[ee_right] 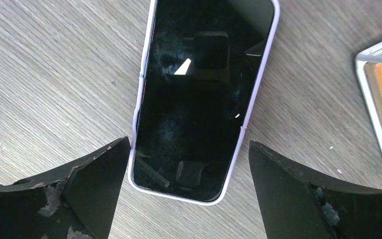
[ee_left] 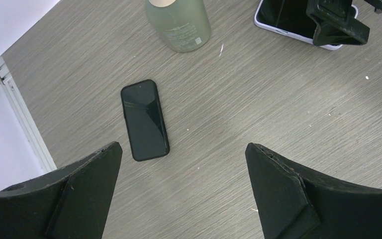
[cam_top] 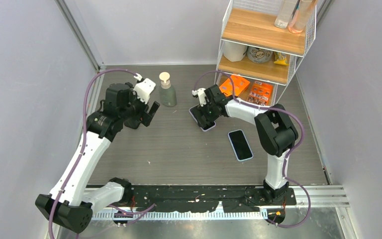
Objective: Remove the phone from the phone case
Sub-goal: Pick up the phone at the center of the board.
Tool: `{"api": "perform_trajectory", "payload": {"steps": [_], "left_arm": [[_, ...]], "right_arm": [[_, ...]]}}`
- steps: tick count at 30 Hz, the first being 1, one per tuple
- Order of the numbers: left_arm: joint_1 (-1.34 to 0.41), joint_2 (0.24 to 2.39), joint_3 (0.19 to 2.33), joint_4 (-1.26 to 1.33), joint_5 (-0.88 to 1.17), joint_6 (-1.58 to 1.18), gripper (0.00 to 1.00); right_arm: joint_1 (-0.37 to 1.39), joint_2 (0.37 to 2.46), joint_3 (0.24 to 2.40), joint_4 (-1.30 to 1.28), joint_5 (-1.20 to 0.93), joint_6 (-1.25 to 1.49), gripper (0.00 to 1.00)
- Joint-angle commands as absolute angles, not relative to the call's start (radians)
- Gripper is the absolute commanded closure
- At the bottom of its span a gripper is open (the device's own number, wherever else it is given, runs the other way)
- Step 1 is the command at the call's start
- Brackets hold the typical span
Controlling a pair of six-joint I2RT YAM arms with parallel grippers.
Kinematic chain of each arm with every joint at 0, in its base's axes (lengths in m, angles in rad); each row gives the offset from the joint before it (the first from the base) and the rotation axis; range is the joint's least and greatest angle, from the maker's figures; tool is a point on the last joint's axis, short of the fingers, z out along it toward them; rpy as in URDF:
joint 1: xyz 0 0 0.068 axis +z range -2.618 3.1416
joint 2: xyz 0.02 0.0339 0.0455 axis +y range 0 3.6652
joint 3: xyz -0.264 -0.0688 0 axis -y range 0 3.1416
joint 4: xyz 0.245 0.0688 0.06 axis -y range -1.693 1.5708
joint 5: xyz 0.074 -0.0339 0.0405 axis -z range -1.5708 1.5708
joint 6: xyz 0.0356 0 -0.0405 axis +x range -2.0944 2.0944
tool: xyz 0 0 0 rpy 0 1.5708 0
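- R claw (cam_top: 206, 121): fingers spread wide, pinching nothing. It hangs right over the phone (ee_right: 204, 74), one finger on each side of its near end.
- The phone lies flat, screen up, on the counter (cam_top: 179, 149), mid-rear, just in front of the wire rack (cam_top: 253, 30). It sits inside the phone case (ee_right: 221, 198), pale lilac, w/ the rim showing round the glass.
- R wrist view: the finger on the pic's left (ee_right: 79, 199) comes v. close to the phone case edge; touching or not, can't tell. The other finger (ee_right: 298, 199) stands clear of the rim.
- L claw (cam_top: 149, 113): also spread wide and empty, held above the counter on the L side, well apart from the cased phone.
- L wrist view: a black phone (ee_left: 144, 119) lies flat, screen up, below the L claw, nearer the side wall than the soap bottle (ee_left: 179, 22).
- The soap bottle stands upright, pump on top, between the two claws towards the rear.
- Third handset (cam_top: 240, 144): dark face w/ pale rim, flat on the counter beside the R arm, near but apart from the cased phone. Cased or bare, can't tell.
- The wire rack has wood shelves; orange packets (cam_top: 261, 92) sit on the lowest level.
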State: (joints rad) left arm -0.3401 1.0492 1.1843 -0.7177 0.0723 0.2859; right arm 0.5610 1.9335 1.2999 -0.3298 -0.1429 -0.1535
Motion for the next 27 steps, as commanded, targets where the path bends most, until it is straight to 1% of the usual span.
{"api": "perform_trajectory", "payload": {"steps": [1, 11, 18, 25, 27], "left_arm": [[-0.336, 1.047, 1.171, -0.663, 0.1, 0.263, 0.01], [-0.336, 1.045, 1.166, -0.655, 0.108, 0.256, 0.01], [-0.336, 1.044, 1.158, -0.652, 0.111, 0.256, 0.01], [-0.336, 1.038, 1.142, -0.647, 0.108, 0.258, 0.01], [-0.336, 1.036, 1.139, -0.644, 0.106, 0.259, 0.01]], "right_arm": [[0.575, 1.945, 1.345, -0.352, -0.146, -0.134, 0.05], [0.594, 2.0, 1.384, -0.391, -0.12, -0.122, 0.05], [0.604, 2.021, 1.389, -0.4, -0.076, -0.117, 0.0], [0.611, 2.043, 1.38, -0.406, -0.032, -0.115, 0.11], [0.612, 2.045, 1.374, -0.406, -0.027, -0.115, 0.17]]}}
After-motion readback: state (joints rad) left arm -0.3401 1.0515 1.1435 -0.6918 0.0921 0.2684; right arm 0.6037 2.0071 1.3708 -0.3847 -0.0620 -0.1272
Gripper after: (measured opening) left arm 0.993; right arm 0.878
